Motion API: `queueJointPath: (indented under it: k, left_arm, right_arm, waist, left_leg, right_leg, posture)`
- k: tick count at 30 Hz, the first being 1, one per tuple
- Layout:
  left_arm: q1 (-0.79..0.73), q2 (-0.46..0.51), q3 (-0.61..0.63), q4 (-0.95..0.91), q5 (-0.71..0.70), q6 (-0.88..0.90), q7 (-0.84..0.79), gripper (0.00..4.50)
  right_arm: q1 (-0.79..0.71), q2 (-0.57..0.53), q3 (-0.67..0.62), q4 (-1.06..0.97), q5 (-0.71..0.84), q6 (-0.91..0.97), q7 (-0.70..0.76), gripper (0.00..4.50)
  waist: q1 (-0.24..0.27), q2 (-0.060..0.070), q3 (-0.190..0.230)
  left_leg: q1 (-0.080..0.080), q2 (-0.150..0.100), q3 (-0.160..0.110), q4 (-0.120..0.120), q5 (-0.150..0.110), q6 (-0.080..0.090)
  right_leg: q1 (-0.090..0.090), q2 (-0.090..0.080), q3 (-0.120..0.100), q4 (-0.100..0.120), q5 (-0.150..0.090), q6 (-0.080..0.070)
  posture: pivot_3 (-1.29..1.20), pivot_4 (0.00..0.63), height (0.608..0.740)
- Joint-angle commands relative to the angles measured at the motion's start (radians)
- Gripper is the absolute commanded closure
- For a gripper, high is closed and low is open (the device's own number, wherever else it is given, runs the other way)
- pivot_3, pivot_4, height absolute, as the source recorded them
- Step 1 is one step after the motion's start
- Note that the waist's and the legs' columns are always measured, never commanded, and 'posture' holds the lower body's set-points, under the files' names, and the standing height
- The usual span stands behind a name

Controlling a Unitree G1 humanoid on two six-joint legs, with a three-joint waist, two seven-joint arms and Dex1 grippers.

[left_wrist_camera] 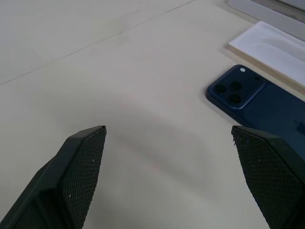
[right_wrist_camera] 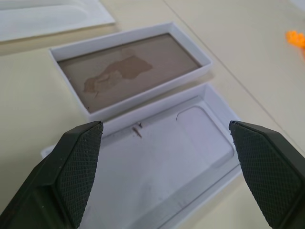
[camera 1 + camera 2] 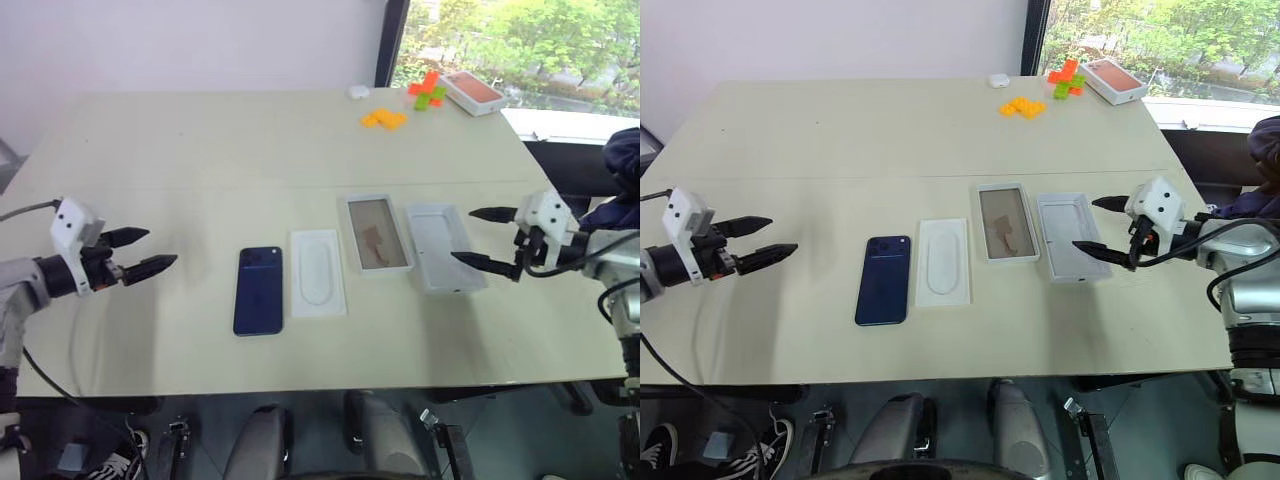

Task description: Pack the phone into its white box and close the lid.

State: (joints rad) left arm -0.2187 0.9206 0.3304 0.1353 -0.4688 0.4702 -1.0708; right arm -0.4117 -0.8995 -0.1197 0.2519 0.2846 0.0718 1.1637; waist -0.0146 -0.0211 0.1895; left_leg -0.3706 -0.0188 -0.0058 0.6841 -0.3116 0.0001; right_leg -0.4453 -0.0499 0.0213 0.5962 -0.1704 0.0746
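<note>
The phone [image 3: 259, 290] lies flat on the surface [image 3: 200, 150], left of the white box [image 3: 377, 233] and lid [image 3: 441, 247]. Rigid, glossy, probably slippery: grip across its long edges. Left end effector [image 3: 137, 252] and right end effector [image 3: 484, 237] released, empty.

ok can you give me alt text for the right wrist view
The open right gripper hovers over the lid, which lies inside-up on the table. Just beyond and beside it sits the white box, empty, its tan floor showing, with a flat white insert further off.
</note>
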Motion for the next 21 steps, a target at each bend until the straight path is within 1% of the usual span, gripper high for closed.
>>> queueJointPath:
  k: [1, 6, 13, 15, 18, 19, 21]
  left_arm:
    - [-0.023, 0.001, -0.006, -0.034, -0.013, 0.042, 0.022, 0.06]
    - [-0.031, -0.026, -0.02, -0.078, -0.029, 0.085, 0.041, 0.06]
    - [-0.04, -0.025, -0.029, -0.093, -0.036, 0.123, 0.049, 0.06]
    - [-0.039, -0.021, -0.033, -0.098, -0.041, 0.156, 0.054, 0.06]
    - [-0.022, -0.001, -0.03, -0.124, -0.091, 0.28, 0.038, 0.06]
    - [-0.008, 0.018, -0.025, -0.148, -0.138, 0.372, 0.02, 0.06]
    - [0.019, 0.013, 0.001, -0.202, -0.177, 0.387, 0.007, 0.06]
  right_arm:
    - [-0.011, 0.005, -0.015, -0.047, -0.001, -0.009, -0.024, 0.06]
    - [-0.002, 0.005, -0.018, -0.067, -0.002, -0.007, -0.028, 0.06]
    - [0.003, 0.002, -0.017, -0.072, -0.006, -0.011, -0.024, 0.06]
    - [0.005, 0.004, -0.007, -0.1, -0.001, 0.001, -0.017, 0.06]
    - [0.004, -0.001, 0.026, -0.162, -0.016, 0.024, -0.01, 0.06]
    - [-0.002, 0.002, 0.038, -0.196, -0.01, 0.057, -0.013, 0.06]
    - [-0.032, 0.019, 0.046, -0.227, 0.012, 0.105, -0.024, 0.06]
  waist:
    - [0.0, 0.0, 0.0]
    - [0.002, 0.0, 0.0]
    - [-0.001, 0.0, 0.0]
    - [-0.001, 0.0, 0.0]
    - [-0.002, 0.0, 0.0]
    - [-0.003, 0.0, 0.0]
    - [-0.006, 0.0, 0.0]
  left_leg:
    - [0.0, 0.0, 0.0, 0.0, 0.0, 0.0]
    - [0.0, 0.0, 0.0, 0.0, 0.0, 0.0]
    - [0.0, 0.0, 0.0, 0.0, 0.0, 0.0]
    - [0.0, 0.0, 0.0, 0.0, 0.0, 0.0]
    - [0.0, 0.0, 0.0, 0.0, 0.0, 0.0]
    - [0.0, 0.0, 0.0, 0.0, 0.0, 0.0]
    - [0.0, 0.0, 0.0, 0.0, 0.0, 0.0]
  right_leg:
    - [0.0, 0.0, 0.0, 0.0, 0.0, 0.0]
    - [0.0, 0.0, 0.0, 0.0, 0.0, 0.0]
    - [0.0, 0.0, 0.0, 0.0, 0.0, 0.0]
    - [0.0, 0.0, 0.0, 0.0, 0.0, 0.0]
    - [0.0, 0.001, 0.0, 0.0, 0.0, 0.0]
    - [0.0, 0.001, 0.0, 0.0, 0.0, 0.0]
    - [0.0, 0.001, 0.0, 0.0, 0.0, 0.0]
  posture:
    - [0.0, 0.15, 0.74]
    - [0.0, 0.15, 0.74]
    - [0.0, 0.15, 0.74]
    - [0.0, 0.15, 0.74]
    - [0.0, 0.15, 0.74]
    - [0.0, 0.15, 0.74]
    - [0.0, 0.15, 0.74]
